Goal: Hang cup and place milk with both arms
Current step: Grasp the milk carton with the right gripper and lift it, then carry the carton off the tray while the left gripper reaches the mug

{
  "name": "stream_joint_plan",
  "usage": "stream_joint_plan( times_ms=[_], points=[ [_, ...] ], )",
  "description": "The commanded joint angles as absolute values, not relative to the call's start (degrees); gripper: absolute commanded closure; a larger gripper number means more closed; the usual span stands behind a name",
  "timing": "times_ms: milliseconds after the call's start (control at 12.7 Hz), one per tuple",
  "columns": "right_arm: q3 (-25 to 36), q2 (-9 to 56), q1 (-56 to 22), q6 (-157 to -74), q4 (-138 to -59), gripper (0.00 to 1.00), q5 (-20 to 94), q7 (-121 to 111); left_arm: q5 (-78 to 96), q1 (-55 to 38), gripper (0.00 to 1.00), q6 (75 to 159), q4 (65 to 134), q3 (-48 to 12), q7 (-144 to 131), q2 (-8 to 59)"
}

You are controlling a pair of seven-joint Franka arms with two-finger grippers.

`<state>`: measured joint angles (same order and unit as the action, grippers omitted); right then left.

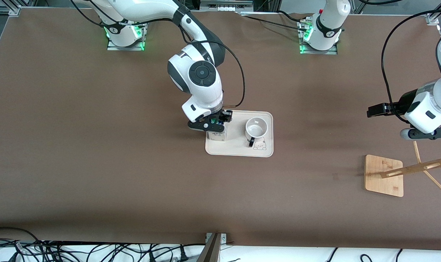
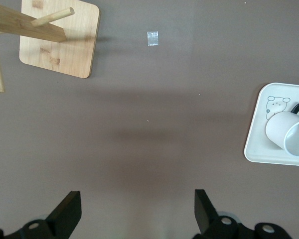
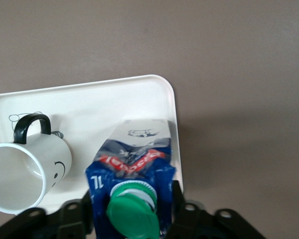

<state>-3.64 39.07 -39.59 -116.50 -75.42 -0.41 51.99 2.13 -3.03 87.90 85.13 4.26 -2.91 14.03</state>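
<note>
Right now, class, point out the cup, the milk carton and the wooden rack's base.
cup (image 1: 256, 127), front view: on the bottom inside the open cup.
milk carton (image 3: 132, 164), right wrist view: on its blue printed slope above the green cap.
wooden rack's base (image 2: 65, 47), left wrist view: on the flat board.

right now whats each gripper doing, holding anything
Left gripper: open, empty, waiting over bare table near the wooden rack.
Right gripper: down around the milk on the tray; grip cannot be told.
</note>
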Motion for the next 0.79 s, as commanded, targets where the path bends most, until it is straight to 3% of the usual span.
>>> stream_joint_plan(
  times_ms=[0,315,709],
  points=[
    [-3.3,39.0,-39.7,-115.4,-74.2,0.78,-1.2,52.0,-1.4,-4.7,0.00,88.9,84.2,3.8,-2.7,14.1],
    [-3.3,34.4,-32.6,-107.2,-73.2,0.78,0.3,39.8,1.9,-5.3,0.00,88.3,84.2,4.0,-3.2,13.9],
    [-2.4,28.1,-18.6,-100.9,-78.6,0.78,2.6,11.2,2.0,-5.3,0.00,87.6,84.4,3.9,-2.3,13.9]
  ],
)
